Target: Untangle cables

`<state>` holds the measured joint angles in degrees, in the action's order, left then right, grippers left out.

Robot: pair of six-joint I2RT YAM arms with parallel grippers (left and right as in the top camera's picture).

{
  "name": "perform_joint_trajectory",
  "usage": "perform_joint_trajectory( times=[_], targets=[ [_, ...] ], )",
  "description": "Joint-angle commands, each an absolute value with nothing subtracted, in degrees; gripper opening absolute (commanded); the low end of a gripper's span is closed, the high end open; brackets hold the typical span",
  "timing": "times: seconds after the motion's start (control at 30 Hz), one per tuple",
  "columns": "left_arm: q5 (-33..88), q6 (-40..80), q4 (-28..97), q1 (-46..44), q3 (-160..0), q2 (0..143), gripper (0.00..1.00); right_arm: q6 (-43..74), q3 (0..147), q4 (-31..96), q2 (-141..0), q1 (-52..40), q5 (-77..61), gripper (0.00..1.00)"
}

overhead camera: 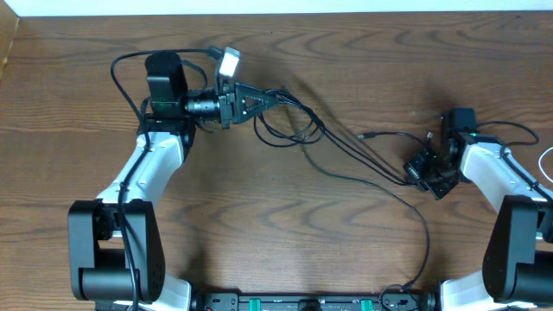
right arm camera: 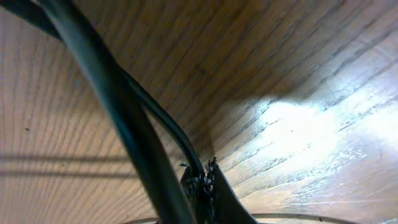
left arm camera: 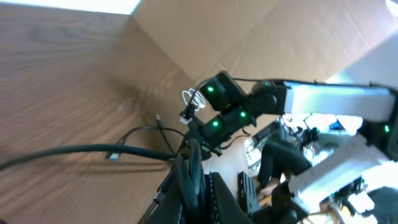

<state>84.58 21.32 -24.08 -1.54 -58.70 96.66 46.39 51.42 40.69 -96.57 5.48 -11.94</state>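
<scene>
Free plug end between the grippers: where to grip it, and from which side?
Take the cord just behind the plug end, from straight above, jaws across the cord. It lies flat on the table, pointing left, slightly clear of the loose cables strung between the left gripper and right gripper, both shut on them.

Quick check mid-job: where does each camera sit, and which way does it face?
Overhead: above the brown wooden table, looking straight down; both arms show, thin black cables running between left tool and right tool.
Left wrist: raised, facing across the table at the right arm; own fingers at bottom.
Right wrist: close above the wood, facing down along the cables; own fingertip shows.
Shared: all three see the cables.
</scene>
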Motion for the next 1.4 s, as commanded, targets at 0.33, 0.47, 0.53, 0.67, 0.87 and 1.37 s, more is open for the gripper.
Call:
perform_joint_trajectory(
  times=[0.33,0.47,0.53,0.67,0.87,1.37],
  targets=[
    [80.5,19.9,-18.9,-8.3,-59.5,96.2,0.08,-5.3,50.9,29.7,-96.4,7.1,-58.2,0.49],
    [80.6,19.2,-18.9,-10.7,-59.5,96.2,0.08,-15.2,50.9,28.0,-96.4,7.1,-69.6,0.61],
    [80.6,19.6,-18.9,-11.2,-59.5,96.2,0.08,-16.8,50.9,27.2,-96.4,7.1,-72.2,0.65],
    [80.7,21.6,-18.3,-11.4,-59.5,96.2,0.08,-10.9,50.9,23.6,-96.4,7.1,-70.6,0.83],
    [90.1,15.5,-20.8,-11.3,-59.5,96.2,0.08,12.3,50.9,21.3,-96.4,7.1,-46.8,0.99],
    [87.4,13.8,-20.2,-11.4,-59.5,96.2,0.08,-14.7,50.9,8.0,-96.4,6.0,-83.4,0.91]
  ],
)
